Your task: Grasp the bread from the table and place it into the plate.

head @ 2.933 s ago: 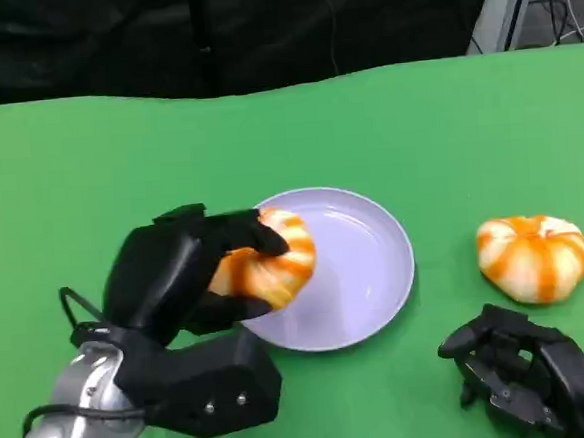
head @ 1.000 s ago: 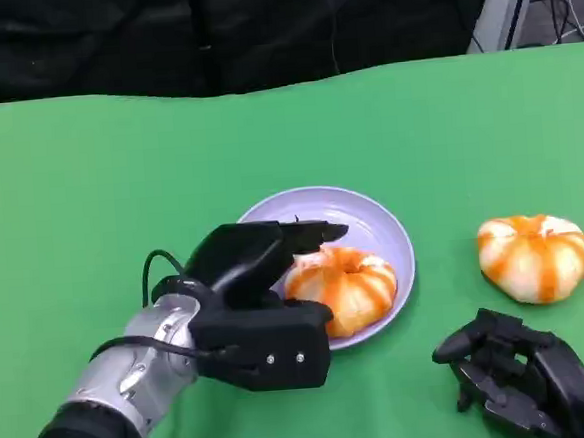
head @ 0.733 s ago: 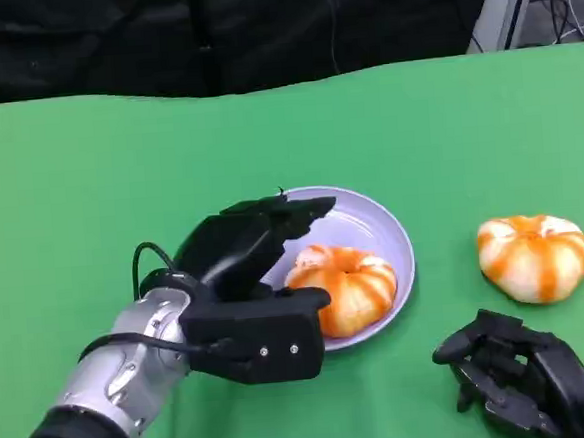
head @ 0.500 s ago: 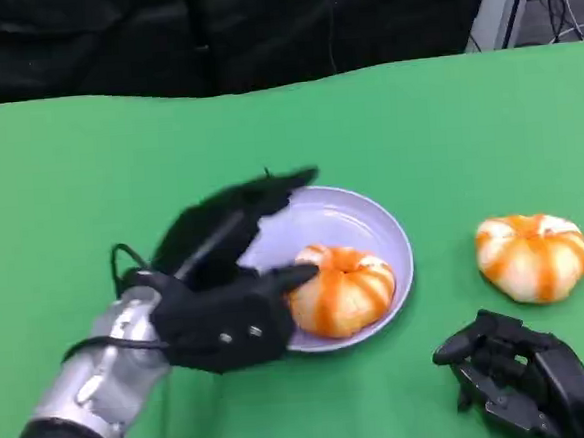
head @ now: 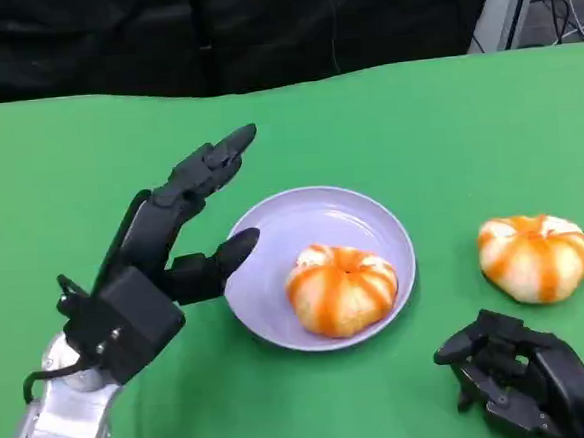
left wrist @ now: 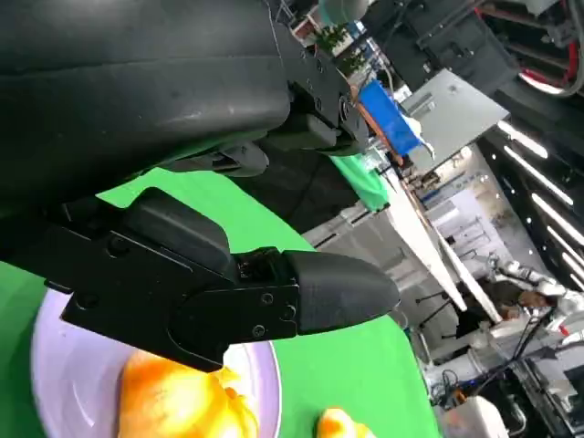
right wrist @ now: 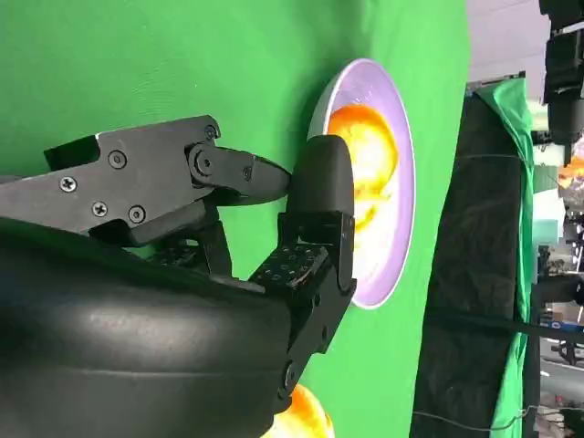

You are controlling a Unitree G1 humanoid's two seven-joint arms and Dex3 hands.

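Head view: a bun (head: 341, 288) is lying in the plate (head: 287, 219), on the half nearer the front edge of the table (head: 436, 129). The left hand (head: 159, 258) is hovering just beside the plate on its left, holding nothing, its fingers (head: 208, 165) spread apart and reaching toward the far edge while the thumb (head: 220, 259) is pointing at the plate's rim. The bun is lying clear of those fingers, with bare plate showing between it and the thumb tip.

A second bun (head: 533, 256) is sitting on the table well to the right of the plate. The right hand (head: 513, 369) is resting near the front right corner, just in front of that second bun and apart from it; its fingers are curled in with nothing between them.

In the left wrist view the bun (left wrist: 178, 401) is showing in the plate (left wrist: 50, 365) beyond the thumb (left wrist: 328, 290), untouched. In the right wrist view the bun (right wrist: 370, 151) is lying in the plate (right wrist: 401, 228) past the curled fingers (right wrist: 319, 182).
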